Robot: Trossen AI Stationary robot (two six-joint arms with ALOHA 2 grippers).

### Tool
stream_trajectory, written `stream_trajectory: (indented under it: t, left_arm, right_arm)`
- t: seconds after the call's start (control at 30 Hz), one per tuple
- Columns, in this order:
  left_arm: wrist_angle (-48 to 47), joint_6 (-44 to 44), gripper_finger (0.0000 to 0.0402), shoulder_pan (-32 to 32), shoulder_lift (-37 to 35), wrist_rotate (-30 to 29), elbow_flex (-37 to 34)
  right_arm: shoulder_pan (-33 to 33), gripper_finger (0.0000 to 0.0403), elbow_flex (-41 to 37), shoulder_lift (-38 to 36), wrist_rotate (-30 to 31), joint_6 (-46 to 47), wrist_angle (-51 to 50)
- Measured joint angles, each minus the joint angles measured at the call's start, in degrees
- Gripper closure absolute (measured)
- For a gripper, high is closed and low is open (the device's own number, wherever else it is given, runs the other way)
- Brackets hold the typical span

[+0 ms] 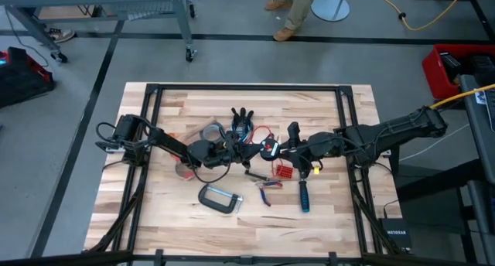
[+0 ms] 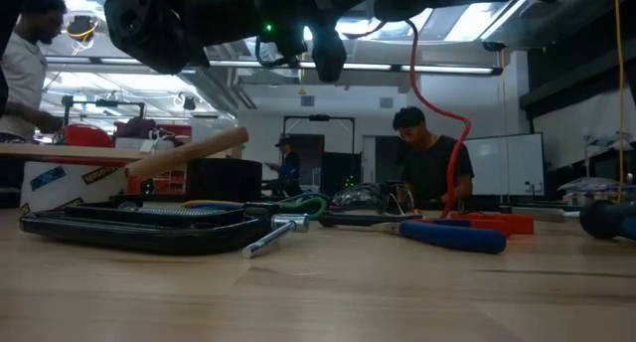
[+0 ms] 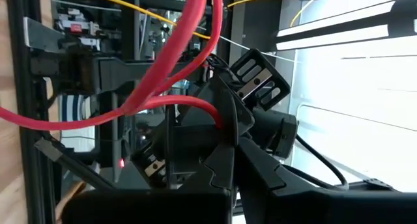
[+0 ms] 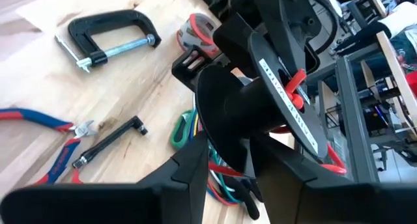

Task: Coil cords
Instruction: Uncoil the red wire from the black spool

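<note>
A red cord [image 3: 163, 61] runs slack through the air to my left gripper [image 3: 221, 129], which is shut on it above the table's middle [image 1: 241, 148]. Close to its right, my right gripper [image 1: 272, 151] holds a black spool-like disc [image 4: 221, 107] with red cord [image 4: 296, 87] lying against it. In the low view the red cord [image 2: 442, 113] hangs in a curve down to the table. A bundle of green, blue and red cords [image 4: 195, 136] lies on the wood under the grippers. My left gripper pinches the red cord near one end [image 3: 212, 113] between its two fingers, which come nearly level from the table's left. The cord leaves the hold slack and loops away. My right gripper has the black disc's rim between its fingers, coming from the table's right and slanting down. The disc is lifted clear of the table; the contact itself is hidden by the disc.
On the wood lie a black C-clamp [image 1: 219, 198], red-and-blue pliers [image 4: 45, 129], a black hex key [image 4: 107, 142], a blue-handled screwdriver [image 1: 304, 195], a grey tape roll [image 1: 211, 131] and an orange-red tape roll [image 4: 199, 30]. People stand in the room beyond the table.
</note>
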Motion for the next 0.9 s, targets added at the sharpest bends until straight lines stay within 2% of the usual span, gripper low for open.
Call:
stream_trajectory:
  t: [0.2, 0.5, 0.67, 0.9]
  left_arm:
    - [1.3, -0.6, 0.0401, -0.5, 0.0, 0.0, 0.0]
    - [1.3, -2.5, 0.0401, -1.3, 0.0, -0.3, 0.0]
    - [2.7, -2.0, 0.0398, -1.2, 0.0, -0.3, 0.0]
    - [6.9, 11.7, 0.0373, 0.2, -0.3, 0.4, 0.1]
  right_arm:
    - [0.0, 0.0296, 0.0, 0.3, 0.0, 0.0, 2.1]
    - [0.1, 0.0391, 0.0, 0.4, -0.9, -0.9, 2.5]
    - [0.1, 0.0393, 0.1, 0.4, 0.5, -0.4, 3.0]
    - [0.1, 0.0399, 0.2, -2.4, 7.5, 1.2, 4.9]
